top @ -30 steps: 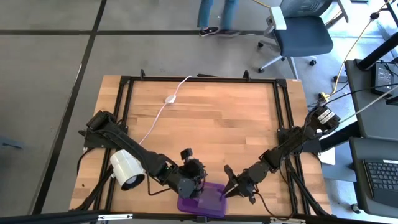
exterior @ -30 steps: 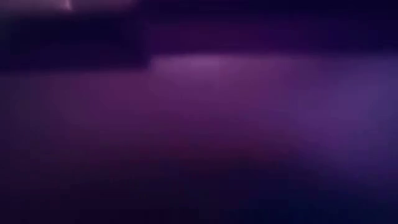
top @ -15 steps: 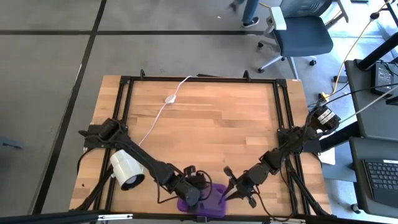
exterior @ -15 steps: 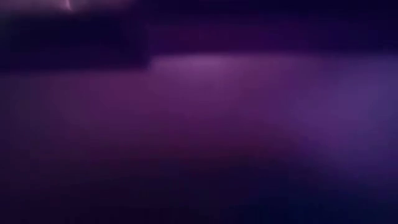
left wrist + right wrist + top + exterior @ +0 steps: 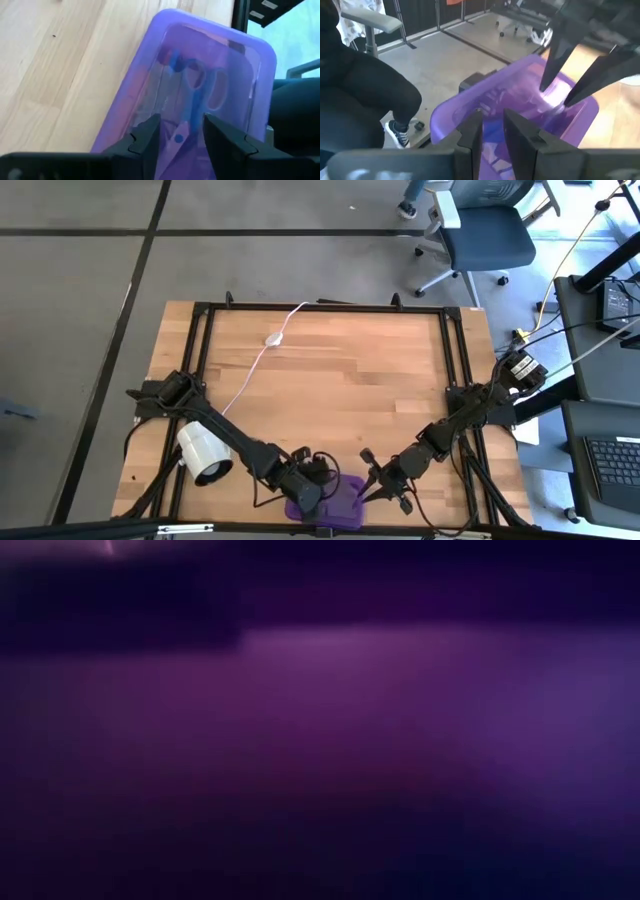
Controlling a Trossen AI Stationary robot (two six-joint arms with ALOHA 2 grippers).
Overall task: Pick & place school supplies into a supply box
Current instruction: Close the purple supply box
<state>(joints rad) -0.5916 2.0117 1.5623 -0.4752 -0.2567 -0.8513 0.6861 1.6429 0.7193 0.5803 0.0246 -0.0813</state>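
Observation:
The supply box (image 5: 342, 508), a translucent purple case with its lid down, lies at the table's near edge and fills the low view (image 5: 330, 740) with purple. Blue-handled scissors (image 5: 192, 87) show through the lid; a slim item or two with red and blue ends can be made out beside them. My left gripper (image 5: 181, 125) is open over the lid and slants down onto it; the right wrist view also shows this left gripper (image 5: 555, 95). My right gripper (image 5: 492, 120) is at the box's right end (image 5: 362, 492), its fingers close together. My left gripper sets its two open fingertips (image 5: 543, 86) on the lid's top (image 5: 555, 102), slanting down from the table's left. Nothing is between the fingers. The box lies flat under them. My right gripper has the box's right-hand edge (image 5: 492, 137) in the narrow gap between its fingers, coming nearly level from the table's right. Its own fingers hide how far the edge reaches in.
A white cylindrical lamp (image 5: 205, 452) lies at the near left, and its white cable with an oval switch (image 5: 272, 338) runs to the far edge. Black frame rails (image 5: 455, 380) border the table. A seated person's legs (image 5: 365, 100) show beyond the near edge.
My left gripper has come down and toward the table's near edge onto the box lid, turning its wrist as it went, then held still. The box and my right gripper have stayed where they were.

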